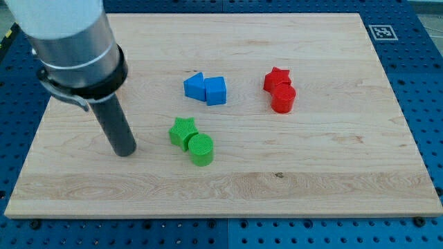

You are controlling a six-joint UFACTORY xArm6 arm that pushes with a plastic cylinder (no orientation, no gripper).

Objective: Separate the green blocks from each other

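Note:
A green star block (183, 132) and a green cylinder block (201, 150) sit touching each other near the board's middle, the cylinder lower right of the star. My tip (125, 151) rests on the board to the left of both green blocks, a short gap away from the star.
A blue triangle block (195, 86) touches a blue cube block (216, 90) above the green pair. A red star block (276, 79) touches a red cylinder block (283, 99) at the right. The wooden board (332, 180) lies on a blue pegboard table.

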